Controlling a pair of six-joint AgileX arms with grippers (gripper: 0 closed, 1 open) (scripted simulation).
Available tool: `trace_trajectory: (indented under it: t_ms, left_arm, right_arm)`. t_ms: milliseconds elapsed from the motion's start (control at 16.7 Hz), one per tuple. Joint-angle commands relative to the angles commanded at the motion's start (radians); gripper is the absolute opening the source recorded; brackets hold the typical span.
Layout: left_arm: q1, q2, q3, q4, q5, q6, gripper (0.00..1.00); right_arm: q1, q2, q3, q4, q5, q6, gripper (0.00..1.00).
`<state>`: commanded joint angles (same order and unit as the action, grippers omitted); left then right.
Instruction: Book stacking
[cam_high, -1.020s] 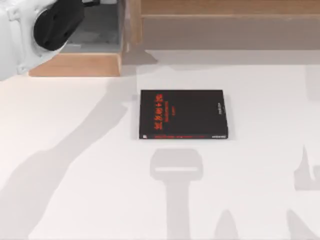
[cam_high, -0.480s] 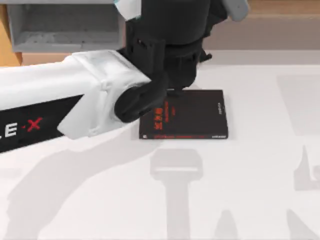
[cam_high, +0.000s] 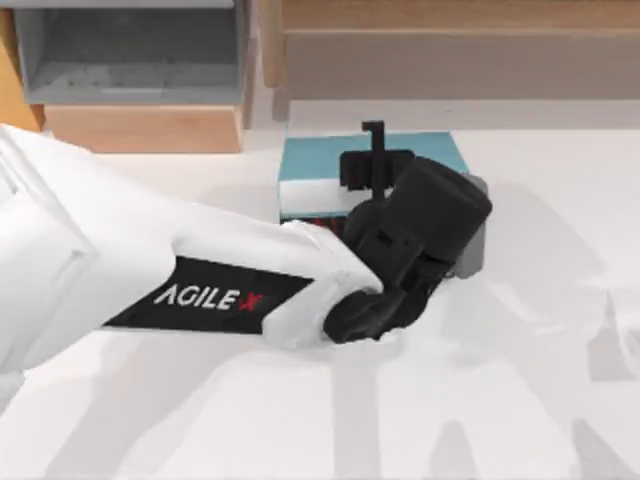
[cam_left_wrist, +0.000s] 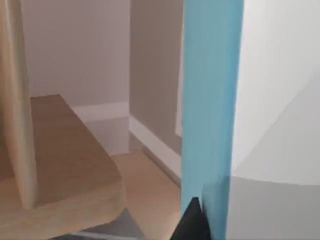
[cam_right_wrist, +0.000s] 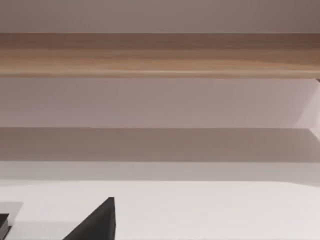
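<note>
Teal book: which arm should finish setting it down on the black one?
Left. In the top view the left gripper is already at the teal book, held over the black book, a sliver of which peeks out under it. The left wrist view shows the teal cover close up. The right arm is parked away.

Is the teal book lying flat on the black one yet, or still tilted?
Cannot tell. The top view shows the teal book over the black book, with the left tool at it.
</note>
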<state>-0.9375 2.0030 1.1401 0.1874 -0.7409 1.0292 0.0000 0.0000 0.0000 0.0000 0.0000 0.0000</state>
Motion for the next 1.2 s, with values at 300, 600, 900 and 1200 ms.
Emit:
trace_trajectory:
  t_ms: [300, 600, 900, 1200]
  left_arm:
    - [0.001, 0.039, -0.005, -0.013, 0.009, -0.001, 0.0]
    - [0.01, 0.052, 0.004, -0.004, 0.016, 0.007, 0.0]
    - [0.01, 0.052, 0.005, -0.004, 0.016, 0.007, 0.15]
    - [0.01, 0.052, 0.005, -0.004, 0.016, 0.007, 0.53]
  right_arm:
    - [0.0, 0.0, 0.0, 0.0, 0.0, 0.0, 1.0]
    - [0.0, 0.0, 0.0, 0.0, 0.0, 0.0, 1.0]
    - [0.0, 0.0, 0.0, 0.0, 0.0, 0.0, 1.0]
    - [0.0, 0.0, 0.0, 0.0, 0.0, 0.0, 1.0]
